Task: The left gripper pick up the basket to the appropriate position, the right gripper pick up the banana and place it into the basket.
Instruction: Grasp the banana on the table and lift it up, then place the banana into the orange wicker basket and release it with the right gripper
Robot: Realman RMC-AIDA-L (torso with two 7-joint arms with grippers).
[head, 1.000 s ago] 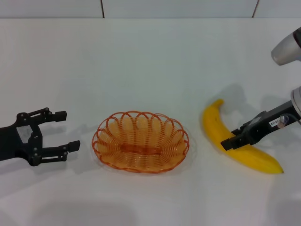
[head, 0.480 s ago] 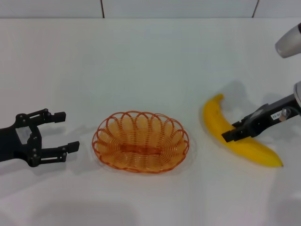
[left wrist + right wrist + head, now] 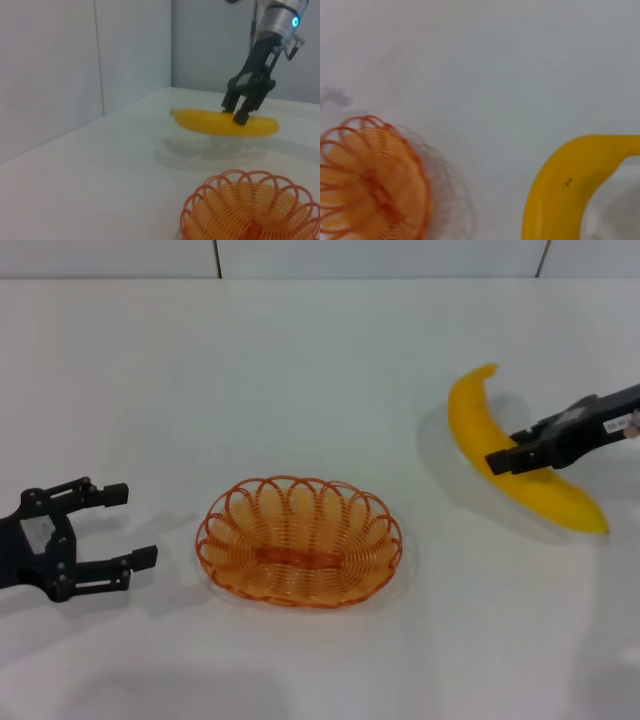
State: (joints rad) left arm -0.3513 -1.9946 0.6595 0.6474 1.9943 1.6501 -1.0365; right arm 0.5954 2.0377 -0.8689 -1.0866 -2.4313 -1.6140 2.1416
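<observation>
Banana (image 3: 520, 452) in right gripper (image 3: 503, 462), above table.

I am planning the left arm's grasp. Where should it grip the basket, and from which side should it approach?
Probably the near-left section of the scalloped rim of the basket. The left gripper waits open at that side, apart from it. The wire loops stand up there, thin enough to pinch. Coming sideways, one finger over the rim, seems the simplest way.

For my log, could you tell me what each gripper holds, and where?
The right gripper grips the banana around its middle, lifted; the left gripper holds nothing.
</observation>
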